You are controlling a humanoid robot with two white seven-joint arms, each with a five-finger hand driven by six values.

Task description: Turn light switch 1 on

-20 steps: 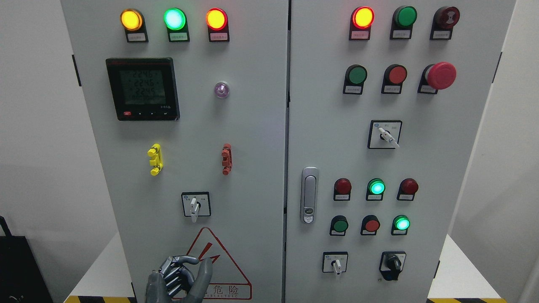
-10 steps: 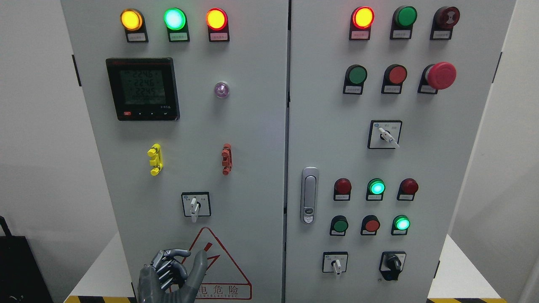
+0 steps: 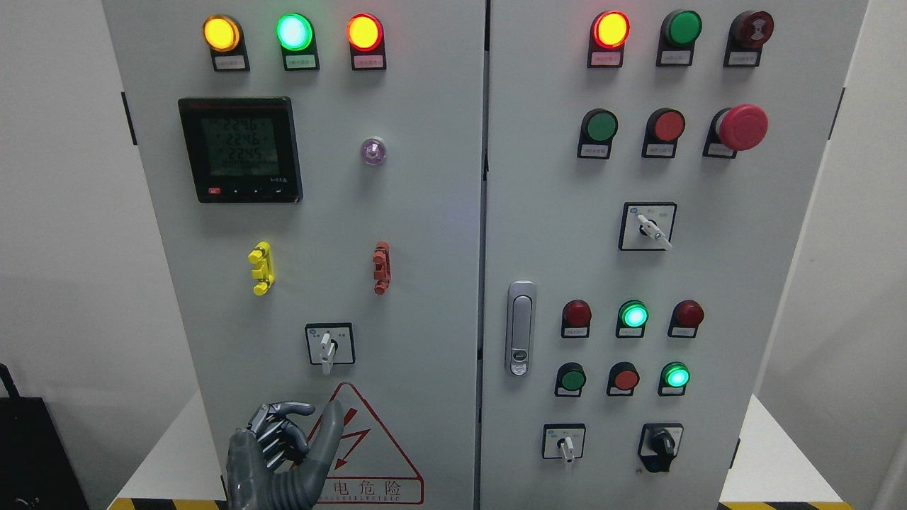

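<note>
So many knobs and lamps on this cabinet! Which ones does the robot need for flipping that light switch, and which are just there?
Likely part of the job:
- left hand, raised below the switch, holding nothing
- white-handled selector switch on the left door, apparently the target

Just there:
- digital meter
- red mushroom stop button
- door latch
- yellow clip
- warning triangle sticker

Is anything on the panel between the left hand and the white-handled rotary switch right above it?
Nothing visible blocks it. The left hand sits below the rotary switch, in front of the red warning triangle. Between them lies only bare grey cabinet door; the warning triangle is a flat sticker.
</note>
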